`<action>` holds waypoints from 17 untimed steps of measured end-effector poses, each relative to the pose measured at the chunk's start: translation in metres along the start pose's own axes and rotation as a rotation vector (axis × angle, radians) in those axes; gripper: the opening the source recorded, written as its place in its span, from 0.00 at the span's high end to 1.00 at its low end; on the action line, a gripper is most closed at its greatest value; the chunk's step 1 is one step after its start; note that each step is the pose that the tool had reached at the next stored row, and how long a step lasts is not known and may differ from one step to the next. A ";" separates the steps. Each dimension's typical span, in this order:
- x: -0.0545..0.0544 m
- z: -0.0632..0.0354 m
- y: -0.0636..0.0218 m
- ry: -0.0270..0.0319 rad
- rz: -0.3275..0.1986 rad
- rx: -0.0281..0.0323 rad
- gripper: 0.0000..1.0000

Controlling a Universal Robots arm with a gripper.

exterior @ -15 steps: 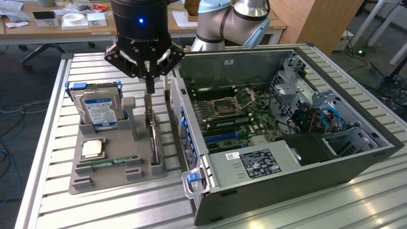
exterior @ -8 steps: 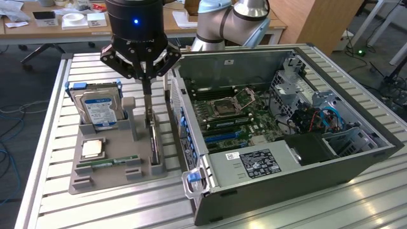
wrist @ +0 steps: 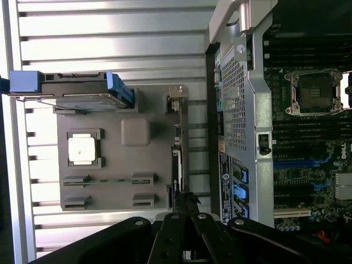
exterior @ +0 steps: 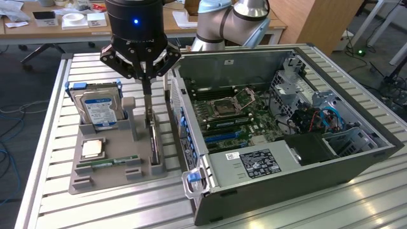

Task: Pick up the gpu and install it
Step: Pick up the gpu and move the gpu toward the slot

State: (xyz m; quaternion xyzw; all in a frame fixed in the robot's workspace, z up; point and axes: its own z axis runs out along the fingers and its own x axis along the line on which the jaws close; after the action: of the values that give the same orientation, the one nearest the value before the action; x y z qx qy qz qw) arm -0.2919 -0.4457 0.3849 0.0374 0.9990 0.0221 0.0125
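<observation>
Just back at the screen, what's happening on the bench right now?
The robot arm's black gripper hangs over the grey parts tray, fingers closed on nothing above the gpu, a thin dark card with a silvery bracket. The card stands on edge in its tray slot, not yet lifted or installed in the open grey computer case beside the tray.

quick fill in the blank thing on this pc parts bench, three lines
The gpu stands on its ___ in the gray tray.
The end effector hangs above that tray, jaws ___.
The hard drive has a label in blue and ___.
Missing words: edge; shut; white.
</observation>
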 end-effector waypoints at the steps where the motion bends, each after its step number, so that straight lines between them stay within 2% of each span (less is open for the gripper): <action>1: 0.000 0.0000 0.0000 -0.0001 0.000 0.0000 0.89; 10: 0.000 0.0000 0.0000 -0.0001 0.000 0.0000 0.89; 12: 0.000 0.0000 0.0000 0.0000 0.000 0.0000 0.77; 13: 0.000 0.0000 0.0000 0.0000 0.000 0.0000 0.77; 14: 0.000 0.0000 0.0000 -0.0001 0.000 0.0000 0.71; 15: 0.000 0.0000 0.0000 -0.0001 0.000 0.0000 0.71; 17: 0.000 0.0000 0.0000 0.0000 0.000 0.0000 0.59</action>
State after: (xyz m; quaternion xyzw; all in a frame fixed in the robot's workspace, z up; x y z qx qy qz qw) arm -0.2919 -0.4457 0.3849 0.0374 0.9990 0.0221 0.0125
